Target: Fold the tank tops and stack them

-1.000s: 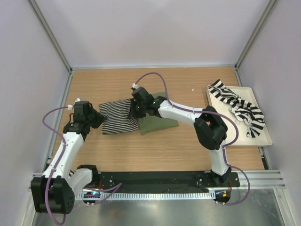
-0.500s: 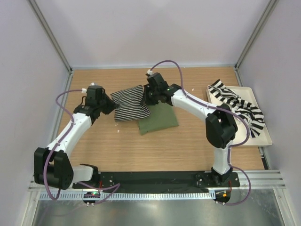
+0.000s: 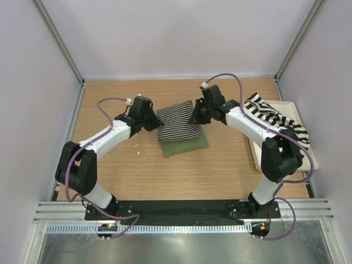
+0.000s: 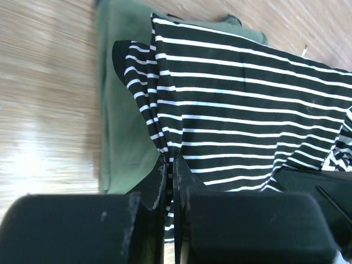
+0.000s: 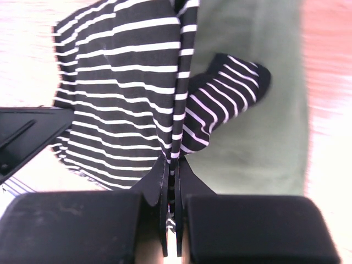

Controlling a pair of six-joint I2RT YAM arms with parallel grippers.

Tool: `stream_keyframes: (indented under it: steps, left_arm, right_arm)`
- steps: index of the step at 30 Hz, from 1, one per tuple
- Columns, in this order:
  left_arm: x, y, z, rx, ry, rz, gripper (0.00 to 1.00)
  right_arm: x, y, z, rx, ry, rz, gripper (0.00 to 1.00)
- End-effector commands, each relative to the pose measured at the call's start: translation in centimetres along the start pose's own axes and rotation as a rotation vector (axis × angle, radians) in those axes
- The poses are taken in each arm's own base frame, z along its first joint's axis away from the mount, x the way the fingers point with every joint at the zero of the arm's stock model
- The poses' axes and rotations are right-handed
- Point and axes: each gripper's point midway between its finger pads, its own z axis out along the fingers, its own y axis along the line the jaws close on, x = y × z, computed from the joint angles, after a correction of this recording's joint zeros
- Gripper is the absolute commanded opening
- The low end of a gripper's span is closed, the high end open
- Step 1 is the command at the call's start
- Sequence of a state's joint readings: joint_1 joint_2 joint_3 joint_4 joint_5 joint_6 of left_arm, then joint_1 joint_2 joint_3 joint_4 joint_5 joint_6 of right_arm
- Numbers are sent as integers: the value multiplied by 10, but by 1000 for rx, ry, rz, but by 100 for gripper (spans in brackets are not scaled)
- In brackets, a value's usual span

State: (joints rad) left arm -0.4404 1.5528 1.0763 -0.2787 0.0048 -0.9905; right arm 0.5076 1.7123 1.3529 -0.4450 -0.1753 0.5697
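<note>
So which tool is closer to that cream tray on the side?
Right: the right tool sits left of the tray; the left tool is farther off, across the pinstriped top.

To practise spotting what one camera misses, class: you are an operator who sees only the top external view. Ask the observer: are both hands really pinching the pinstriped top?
Observer: Yes for the left hand: its wrist view shows it shut on a bunched edge of the pinstriped top.
Operator: And the right?
Observer: The right hand likewise pinches a gathered edge, shut tight.
Operator: Is the fold neat?
Observer: Not quite: a loose corner sticks out over the olive top.
</note>
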Motion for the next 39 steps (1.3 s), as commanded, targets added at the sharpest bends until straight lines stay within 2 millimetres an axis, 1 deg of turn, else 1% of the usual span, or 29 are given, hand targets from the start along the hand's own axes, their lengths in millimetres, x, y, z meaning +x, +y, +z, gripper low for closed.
stream_keyframes:
  steps: [1,2,3,4,8,9,12,14,15,17,19,20,21,22,24,25,26,27,28,29,30,32,33,35,36,38,39]
  left_arm:
    - [-7,-31,6,67,-36,-6,0]
    - [-5,-32,8,64,-32,-5,0]
    - [1,-35,9,68,-25,1,0]
    - [4,-33,13,58,-17,-4,0]
    - [19,-33,17,46,0,-4,0]
    - [25,-33,18,42,9,2,0]
    - [42,-25,23,20,37,3,0]
    - [47,-22,24,13,43,1,0]
    - [51,-17,25,-1,44,3,0]
    - [53,-12,24,-13,38,8,0]
    - [61,-6,24,-22,55,12,1]
    - [64,-4,25,-24,67,12,4]
    - [67,0,27,-32,76,21,10]
    - [69,1,27,-35,83,27,26]
    - [66,1,25,-32,72,47,49]
    - [63,-1,22,-23,60,55,65]
    - [57,-3,21,-21,35,61,71]
    - [53,-4,19,-13,18,69,74]
    - [47,-10,14,5,-1,80,76]
    - [41,-10,13,8,-12,79,76]
    - [35,-16,12,21,-19,80,77]
    - [29,-15,17,17,-16,79,76]
    - [26,-24,16,39,-7,77,74]
    - [27,-21,25,29,10,77,72]
    - [25,-24,26,34,10,78,70]
    - [27,-21,33,20,20,76,70]
    - [26,-23,35,24,20,76,70]
  right_arm:
    - [-9,-7,-17,-46,-25,5,1]
    - [-8,-12,-17,-43,-21,13,1]
    - [-2,-16,-15,-45,-4,18,1]
    - [-3,-22,-14,-42,-5,26,1]
    - [6,-38,0,-42,43,51,1]
    - [8,-41,1,-35,51,55,1]
    - [12,-45,-1,-29,56,71,2]
    - [15,-46,-4,-26,58,75,3]
    - [19,-48,-5,-21,69,77,4]
    - [27,-51,-5,-18,92,79,5]
    - [37,-57,-3,-3,119,81,12]
    - [38,-58,-3,-1,119,80,20]
    - [38,-62,-4,8,108,81,39]
    - [37,-63,-5,7,99,81,46]
    - [29,-64,-7,-5,75,80,55]
    - [23,-62,-10,-25,63,84,57]
    - [18,-60,-11,-54,54,92,61]
    - [10,-60,-14,-96,37,111,62]
    - [5,-59,-14,-117,33,123,62]
    - [1,-58,-16,-130,25,125,63]
    - [-6,-58,-17,-136,12,124,63]
    - [-10,-57,-14,-146,10,133,65]
    - [-14,-55,-12,-157,5,138,66]
    - [-14,-52,-6,-182,22,153,66]
    - [-17,-50,-5,-191,16,152,66]
    - [-18,-52,1,-192,24,161,67]
    - [-21,-50,3,-200,22,159,67]
